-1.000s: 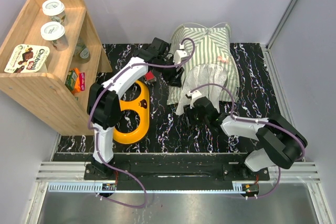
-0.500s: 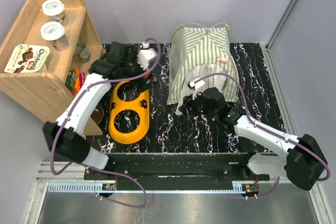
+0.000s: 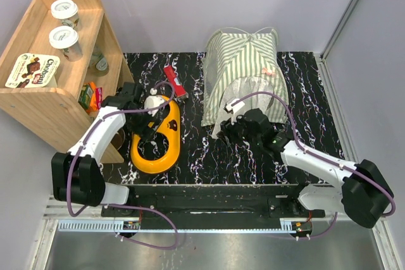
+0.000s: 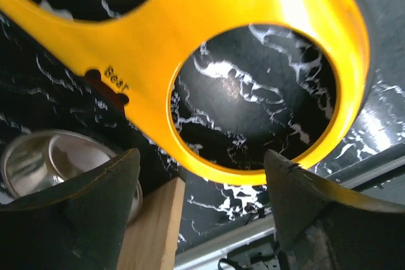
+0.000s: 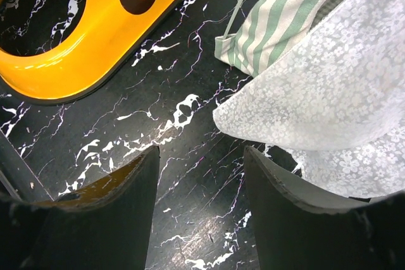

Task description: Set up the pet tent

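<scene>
One pet tent (image 3: 243, 61), one yellow two-hole board (image 3: 174, 136); left claw (image 4: 201, 156) and right claw (image 5: 201, 153) both gape, empty

pet tent (image 3: 243, 67) right of ring stand (image 3: 174, 142), shelf (image 3: 44, 102) left

Soft green-and-white striped cloth pet tent (image 3: 243, 61), white lace curtain (image 5: 329, 86), glossy yellow plastic two-hole frame (image 4: 190, 36), shiny black marbled tabletop (image 3: 202, 150), matt wooden shelf (image 3: 38, 109), polished metal bowl (image 4: 44, 159)

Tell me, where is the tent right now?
In the top view, the tent sits at the far right-centre of the table, right of the yellow holder, with the right gripper close by its near edge.
</scene>
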{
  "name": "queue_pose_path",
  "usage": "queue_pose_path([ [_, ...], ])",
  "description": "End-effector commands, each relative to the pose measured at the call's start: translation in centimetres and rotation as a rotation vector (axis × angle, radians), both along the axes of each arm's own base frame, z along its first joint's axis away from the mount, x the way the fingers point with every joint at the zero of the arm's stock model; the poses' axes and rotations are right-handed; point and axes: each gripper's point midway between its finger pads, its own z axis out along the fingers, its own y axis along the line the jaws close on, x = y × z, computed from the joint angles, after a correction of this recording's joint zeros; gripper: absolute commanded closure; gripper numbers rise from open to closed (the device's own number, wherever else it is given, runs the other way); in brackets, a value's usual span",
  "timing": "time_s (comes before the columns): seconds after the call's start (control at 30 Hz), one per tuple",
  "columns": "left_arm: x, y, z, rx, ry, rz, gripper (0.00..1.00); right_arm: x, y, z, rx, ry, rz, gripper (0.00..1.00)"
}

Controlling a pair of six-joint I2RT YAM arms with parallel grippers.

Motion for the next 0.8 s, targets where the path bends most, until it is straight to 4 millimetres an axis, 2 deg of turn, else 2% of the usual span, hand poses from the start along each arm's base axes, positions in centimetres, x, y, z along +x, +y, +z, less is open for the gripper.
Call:
queue_pose_path([
  [0.0, -0.3, 3.9, 0.8, 0.197, -0.082, 0.042, 0.24, 0.5, 0.7, 0.3, 0.024, -0.046, 0.024, 0.38],
  [0.03, -0.2, 5.2, 0.8, 0.266, -0.092, 0.065, 0.29, 0.5, 0.9, 0.1, 0.023, -0.046, 0.035, 0.38],
  [0.1, 0.0, 7.5, 0.4, 0.394, -0.105, 0.106, 0.32, 0.5, 1.1, -0.3, 0.017, -0.032, 0.043, 0.38],
  [0.17, -0.2, 8.7, -0.3, 0.462, -0.098, 0.12, 0.34, 0.6, 1.1, -0.5, 0.007, -0.022, 0.04, 0.38],
  [0.37, -0.2, 9.9, -2.1, 0.482, -0.054, 0.147, 0.5, 0.5, 0.9, -0.8, -0.011, -0.049, 0.055, 0.38],
  [0.53, -0.8, 10.8, -4.5, 0.446, 0.027, 0.155, 0.48, 0.4, 0.7, -0.7, -0.01, -0.063, 0.052, 0.38],
  [0.77, -0.4, 10.9, -7.0, 0.416, 0.069, 0.139, 0.5, 0.4, 0.7, -1.0, -0.016, -0.055, 0.06, 0.38],
])
